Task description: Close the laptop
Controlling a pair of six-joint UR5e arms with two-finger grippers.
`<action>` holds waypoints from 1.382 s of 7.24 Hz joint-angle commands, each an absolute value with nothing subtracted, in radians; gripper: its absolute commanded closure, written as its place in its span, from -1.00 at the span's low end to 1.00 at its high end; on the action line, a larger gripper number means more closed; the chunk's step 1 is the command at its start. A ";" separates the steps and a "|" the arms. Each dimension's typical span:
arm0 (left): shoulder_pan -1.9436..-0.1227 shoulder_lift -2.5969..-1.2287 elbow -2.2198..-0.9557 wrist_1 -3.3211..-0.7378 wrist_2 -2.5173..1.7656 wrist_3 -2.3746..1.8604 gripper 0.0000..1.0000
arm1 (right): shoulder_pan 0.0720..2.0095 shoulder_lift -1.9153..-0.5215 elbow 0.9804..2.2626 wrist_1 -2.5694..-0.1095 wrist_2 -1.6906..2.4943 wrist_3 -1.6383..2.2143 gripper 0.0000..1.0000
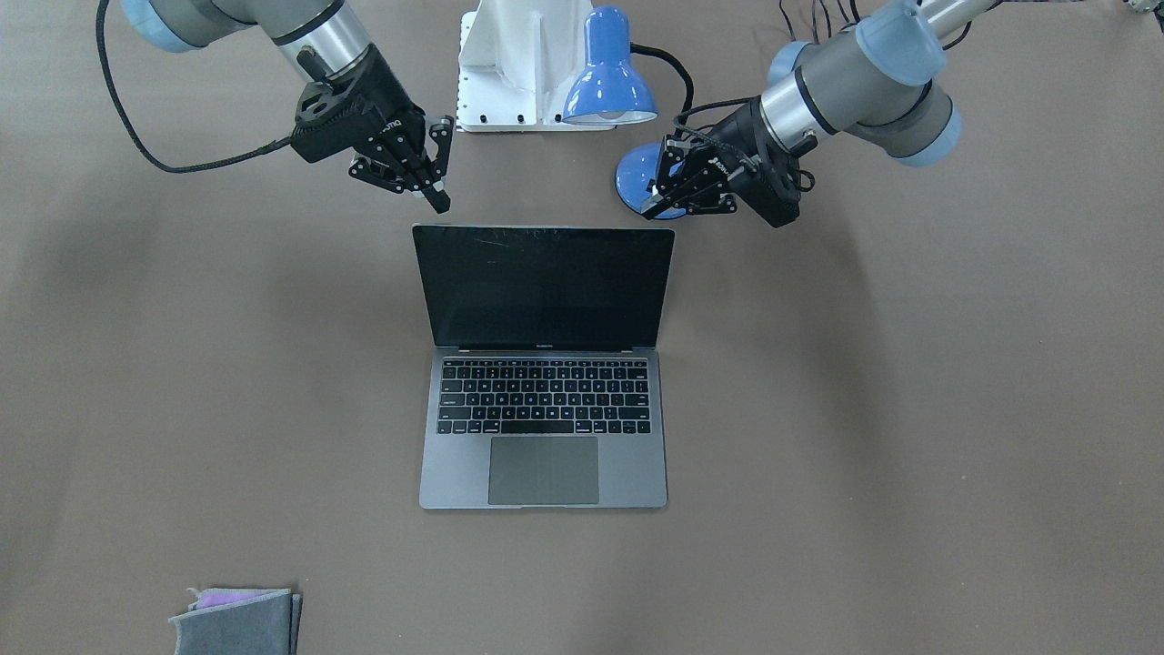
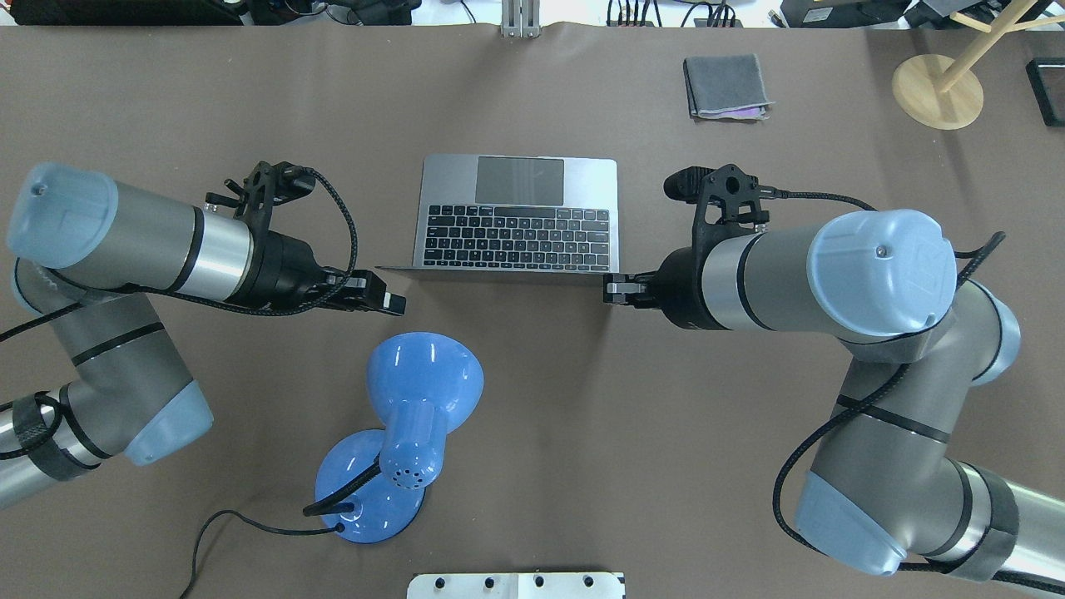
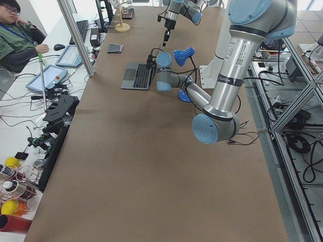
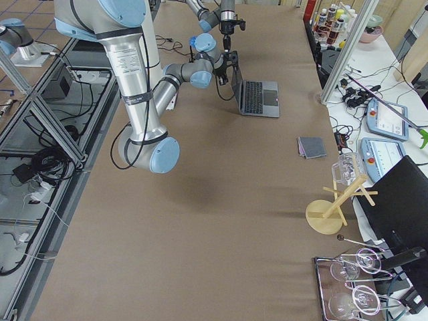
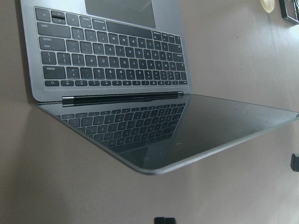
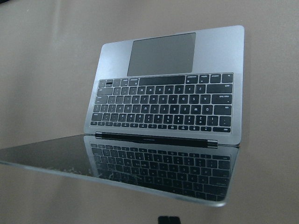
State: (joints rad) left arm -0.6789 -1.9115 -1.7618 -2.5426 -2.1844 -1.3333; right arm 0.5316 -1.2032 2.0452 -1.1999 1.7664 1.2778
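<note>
On the brown tabletop (image 2: 582, 466) I see an open slim grey metal laptop (image 1: 543, 364), a blue desk lamp (image 2: 399, 433) nearer the robot, and folded grey cloth (image 2: 725, 86).

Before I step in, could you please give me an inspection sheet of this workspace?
Surface: brown table, no spills seen.
Job's things: laptop open, screen dark.
Clutter: blue desk lamp behind the lid; folded grey cloth; wooden stand.
Grippers: left gripper and right gripper shut, empty, near the lid's top corners; contact unclear.
Cables: lamp cord trailing on the table.
Surroundings: operator seated at a side desk.
</note>
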 commanded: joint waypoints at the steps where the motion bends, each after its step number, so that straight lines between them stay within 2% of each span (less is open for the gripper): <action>1: -0.687 -1.913 -1.761 -2.528 -2.184 -1.328 1.00 | 0.531 -1.174 2.004 -1.203 1.764 1.279 1.00; 7: -0.752 -1.985 -1.737 -2.427 -2.184 -1.316 1.00 | 0.586 -1.134 1.956 -1.203 1.766 1.270 1.00; 10: -0.805 -2.041 -1.646 -2.425 -2.186 -1.290 1.00 | 0.641 -1.057 1.847 -1.201 1.772 1.264 1.00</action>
